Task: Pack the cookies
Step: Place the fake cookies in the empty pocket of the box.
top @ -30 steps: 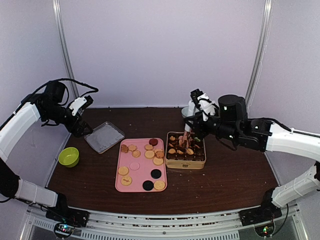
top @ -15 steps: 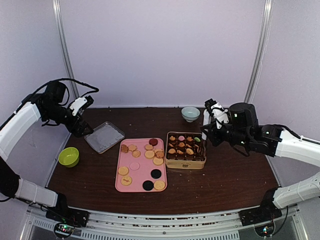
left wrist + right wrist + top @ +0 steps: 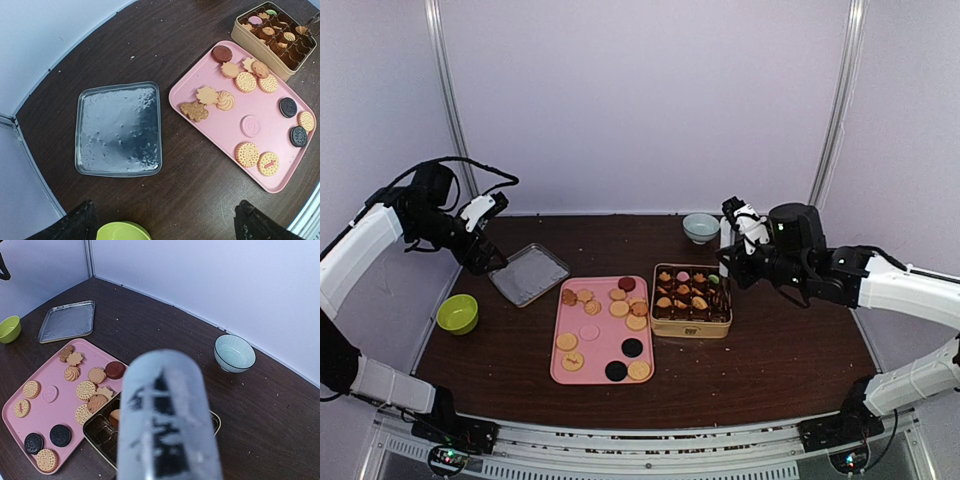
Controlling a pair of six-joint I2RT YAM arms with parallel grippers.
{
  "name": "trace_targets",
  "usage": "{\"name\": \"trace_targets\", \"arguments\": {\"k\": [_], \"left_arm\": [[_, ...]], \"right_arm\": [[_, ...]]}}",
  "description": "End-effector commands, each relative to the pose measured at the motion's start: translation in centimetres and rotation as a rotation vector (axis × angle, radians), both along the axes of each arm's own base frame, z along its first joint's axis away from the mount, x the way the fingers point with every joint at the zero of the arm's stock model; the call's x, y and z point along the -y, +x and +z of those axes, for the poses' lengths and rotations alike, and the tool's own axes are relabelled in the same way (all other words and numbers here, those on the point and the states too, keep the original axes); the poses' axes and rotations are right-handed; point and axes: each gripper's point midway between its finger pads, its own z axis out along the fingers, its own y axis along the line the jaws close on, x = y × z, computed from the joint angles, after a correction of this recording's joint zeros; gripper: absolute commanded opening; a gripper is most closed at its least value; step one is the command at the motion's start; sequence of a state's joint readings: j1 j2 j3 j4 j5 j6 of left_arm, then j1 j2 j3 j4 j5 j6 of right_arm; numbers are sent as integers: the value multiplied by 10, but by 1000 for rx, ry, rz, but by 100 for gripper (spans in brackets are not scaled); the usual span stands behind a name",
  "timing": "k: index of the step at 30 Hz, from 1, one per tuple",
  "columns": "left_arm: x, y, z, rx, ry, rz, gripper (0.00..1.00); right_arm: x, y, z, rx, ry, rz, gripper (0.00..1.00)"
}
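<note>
Several cookies (image 3: 620, 309) lie on the pink tray (image 3: 595, 352), tan ones, a pink one and black ones. More cookies (image 3: 682, 290) sit in the compartments of the gold tin (image 3: 690, 329) to its right. My right gripper (image 3: 732, 250) hovers just right of the tin's far corner, shut on a white tool (image 3: 167, 415) with black markings that blocks most of the right wrist view. My left gripper (image 3: 167, 227) is open and empty, high above the table near the silver lid (image 3: 119, 130). In the left wrist view the tray (image 3: 225, 131) and the tin (image 3: 260, 56) show too.
A silver lid (image 3: 528, 273) lies left of the tray. A green bowl (image 3: 457, 313) stands at the left edge. A pale blue bowl (image 3: 701, 227) stands behind the tin, close to my right gripper. Walls close the back and the sides.
My right gripper has lowered the white tool a little and moved right of the tin, then drifted slightly back left. The left arm has not moved.
</note>
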State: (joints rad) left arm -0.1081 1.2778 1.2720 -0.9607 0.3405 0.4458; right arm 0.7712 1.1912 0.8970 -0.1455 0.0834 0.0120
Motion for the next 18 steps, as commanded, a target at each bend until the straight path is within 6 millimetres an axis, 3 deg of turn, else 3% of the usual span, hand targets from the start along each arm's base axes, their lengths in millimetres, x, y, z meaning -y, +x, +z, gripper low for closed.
{"name": "trace_targets", "arguments": {"k": [1,10,16,18], "left_arm": [[1,5,11,30,-15,-5,98],[-1,4,10,30,-6,-5,98],[0,4,10,29,-8,-5,98],[0,5,10,27,-11,-6,98]], "right_arm": [[-2,11,15,40,12,-8,0],[-3,18,5,27,-6,-8,3],[1,19,12,56,-14,-20,6],[2,21,13,63,-26,-22,12]]}}
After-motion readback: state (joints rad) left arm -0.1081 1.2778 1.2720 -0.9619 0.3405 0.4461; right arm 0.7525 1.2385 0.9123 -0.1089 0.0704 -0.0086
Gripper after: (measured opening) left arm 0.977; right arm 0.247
